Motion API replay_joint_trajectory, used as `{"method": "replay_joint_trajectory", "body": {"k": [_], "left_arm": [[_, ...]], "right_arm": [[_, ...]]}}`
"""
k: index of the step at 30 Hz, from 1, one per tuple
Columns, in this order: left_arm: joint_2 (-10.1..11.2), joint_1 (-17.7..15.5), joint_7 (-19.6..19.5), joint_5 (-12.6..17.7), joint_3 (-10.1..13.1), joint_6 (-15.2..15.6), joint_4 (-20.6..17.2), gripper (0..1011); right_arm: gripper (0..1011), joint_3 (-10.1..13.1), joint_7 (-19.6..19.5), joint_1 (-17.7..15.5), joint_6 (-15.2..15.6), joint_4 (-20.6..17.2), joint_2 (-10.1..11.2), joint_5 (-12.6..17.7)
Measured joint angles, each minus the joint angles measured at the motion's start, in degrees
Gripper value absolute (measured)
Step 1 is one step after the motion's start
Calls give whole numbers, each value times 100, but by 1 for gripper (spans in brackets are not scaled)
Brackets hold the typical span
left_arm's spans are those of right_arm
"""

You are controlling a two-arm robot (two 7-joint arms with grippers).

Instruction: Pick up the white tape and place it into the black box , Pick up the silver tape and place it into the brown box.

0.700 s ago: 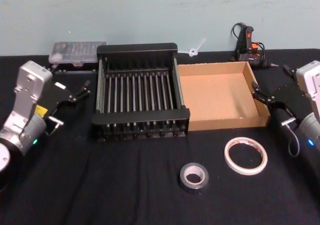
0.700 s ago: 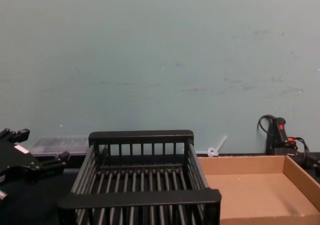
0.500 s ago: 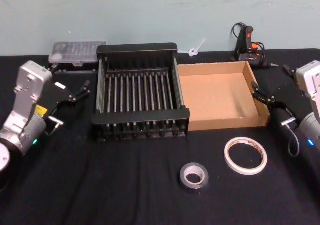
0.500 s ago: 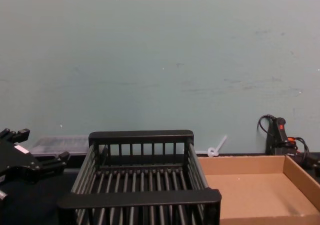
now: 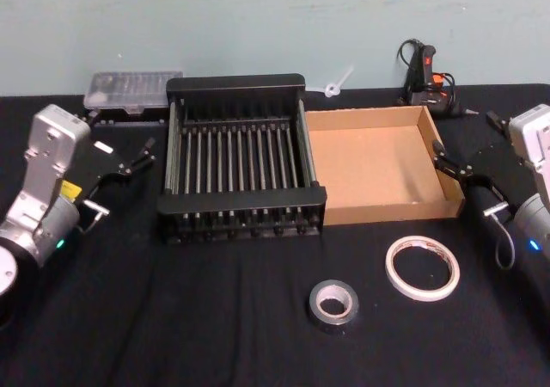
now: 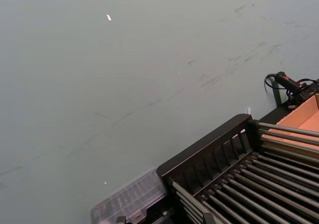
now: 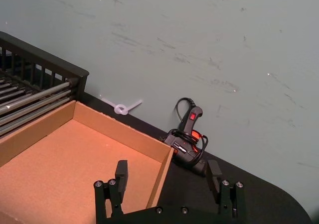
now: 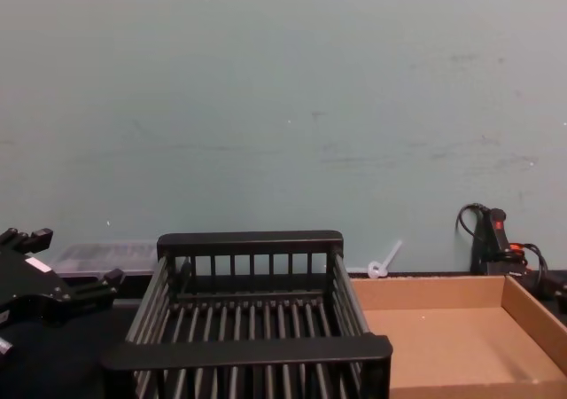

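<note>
My right gripper (image 5: 454,167) spread apart, empty, beside brown box (image 5: 378,202). My left gripper (image 5: 129,162) apart, near black box (image 5: 241,199).

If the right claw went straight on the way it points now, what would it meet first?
Probably the black corded tool: in the right wrist view the open right claw straddles it. Height is unclear, so it might pass over toward the wall.

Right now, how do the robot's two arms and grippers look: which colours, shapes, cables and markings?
Both arms have silver-grey boxy wrist housings and rounded grey joints with a small teal light. The left gripper and right gripper are black with thin fingers. The left arm carries a yellow label, the right a black cable.
</note>
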Motion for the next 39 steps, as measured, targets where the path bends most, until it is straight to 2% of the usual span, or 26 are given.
{"method": "replay_joint_trajectory", "body": {"k": [26,33,39], "left_arm": [[0,0,0,0,0,0,0,1001],[0,0,0,0,0,0,0,1001],[0,0,0,0,0,0,0,1001]], "right_arm": [[1002,0,0,0,0,0,0,0],[1002,196,102,-122,106,-209,0,106],[1002,398,274,-301,270,-474,7,361]]}}
